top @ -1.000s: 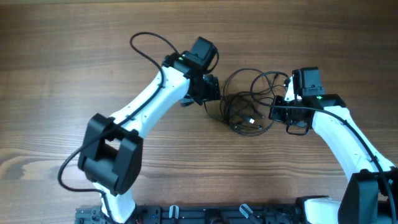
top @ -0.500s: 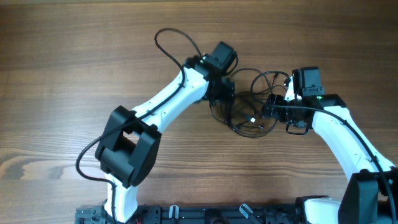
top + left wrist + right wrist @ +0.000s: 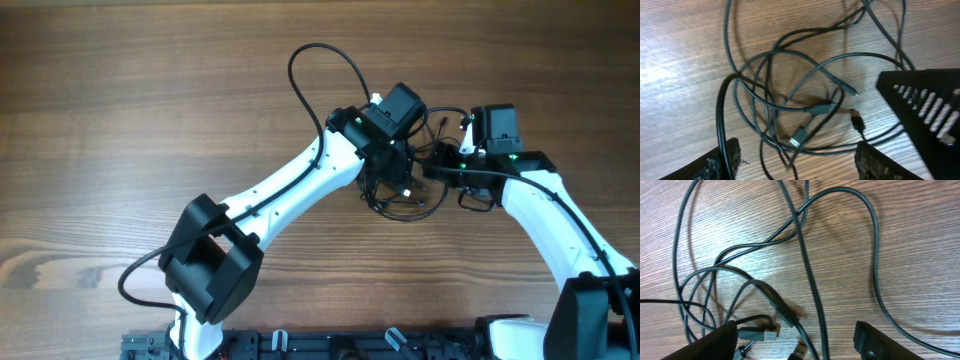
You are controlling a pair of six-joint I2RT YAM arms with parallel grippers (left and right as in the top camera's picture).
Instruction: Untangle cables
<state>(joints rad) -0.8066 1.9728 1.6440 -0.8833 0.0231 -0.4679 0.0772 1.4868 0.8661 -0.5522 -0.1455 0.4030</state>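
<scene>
Near edge: both bases. The left arm (image 3: 290,190) runs from near left, up and right, to mid-table. The right arm (image 3: 560,215) comes in from the near right corner. Wood table (image 3: 120,100).

cables (image 3: 405,212): one tangled bunch of thin black cords lying flat on the table, right of centre, under and between the two grippers. The bunch's nearest loop pokes out just nearer than the left gripper.

left gripper (image 3: 398,172): directly over the bunch. In the wrist view its claw is wide, with the fingertips either side of the tangle and nothing pinched. Below it are several overlapping loops, with a metal-tipped plug (image 3: 799,137) in the middle and a smaller plug (image 3: 856,121) just right of it. A black ribbed piece (image 3: 927,105) enters from the right at the bunch's edge.

right gripper (image 3: 437,172): just right of the left one, at the right edge of the bunch. Its claw is wide too, with nothing in it. In its wrist view cords run between the fingertips, and a blue-insert plug (image 3: 760,334) lies near the left fingertip.

Far: the left arm's thick wire loop (image 3: 318,58) arcs out left of the bunch.
</scene>
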